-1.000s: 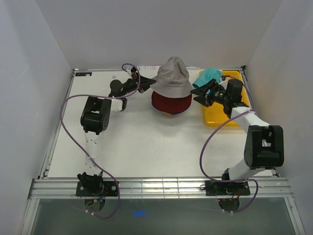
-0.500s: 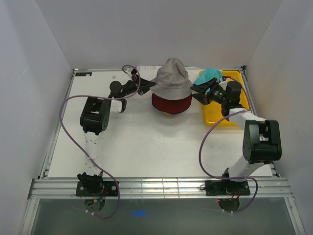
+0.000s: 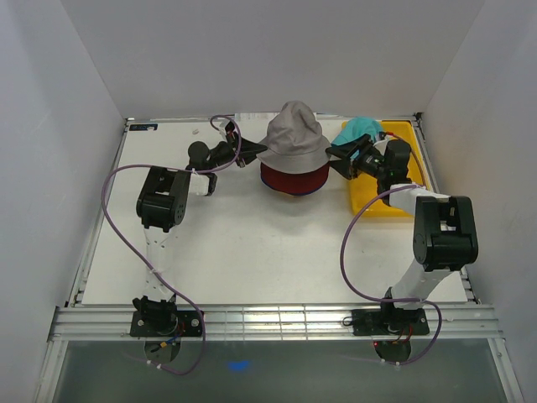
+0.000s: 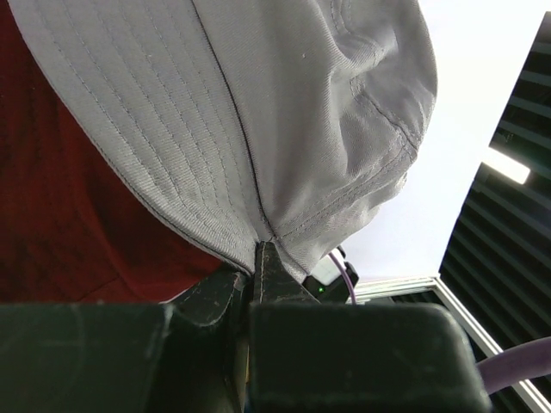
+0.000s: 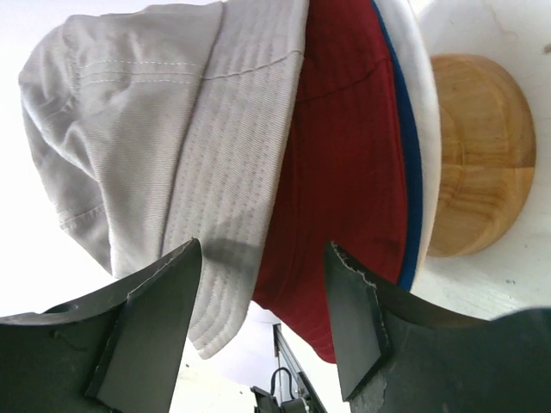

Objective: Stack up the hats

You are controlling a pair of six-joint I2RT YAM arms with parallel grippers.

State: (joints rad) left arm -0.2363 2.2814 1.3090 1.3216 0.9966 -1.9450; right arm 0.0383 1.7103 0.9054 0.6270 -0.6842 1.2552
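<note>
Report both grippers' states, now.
Left gripper: shut on the grey hat, pinching its brim.
Right gripper: open, holding nothing, its fingers spread beside the grey hat's brim.

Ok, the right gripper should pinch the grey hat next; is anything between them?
Nothing visible: the open right gripper directly faces the brim of the grey hat, with the red hat under it.

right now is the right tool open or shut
Open: the right tool has its fingers spread wide, the light grey hat seen between them, unpinched.
</note>
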